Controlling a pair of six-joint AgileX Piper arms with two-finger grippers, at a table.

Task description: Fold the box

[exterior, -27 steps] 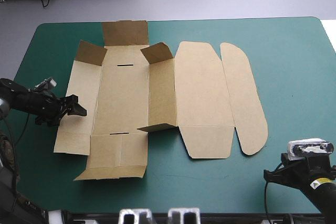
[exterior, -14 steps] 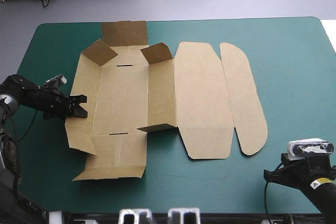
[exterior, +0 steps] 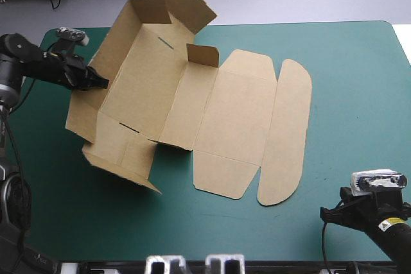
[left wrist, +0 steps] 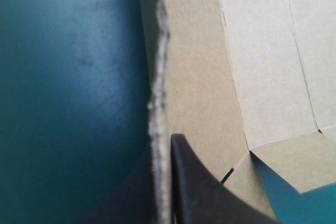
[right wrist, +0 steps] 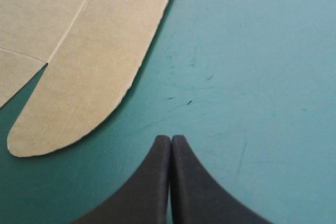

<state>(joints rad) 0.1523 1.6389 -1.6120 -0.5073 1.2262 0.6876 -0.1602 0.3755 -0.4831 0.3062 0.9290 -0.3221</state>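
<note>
Early stage: I hold the box (exterior: pixel 144 88) wall pinched in left gripper (exterior: pixel 97 82), raised; lid (exterior: pixel 237 120) flat, nothing tucked; right gripper (right wrist: pixel 170 140) closed, empty.

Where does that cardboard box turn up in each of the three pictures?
High view: box left of centre on the teal-green cover, its left side held up by the left claw.
Left wrist view: the box wall's edge is pinched in that claw, with board stretching ahead.
Right wrist view: the box's rounded flap and part of the lid panel beside it, flat, ahead of the shut right claw and apart from it.
Shared landmark: the cover.
</note>
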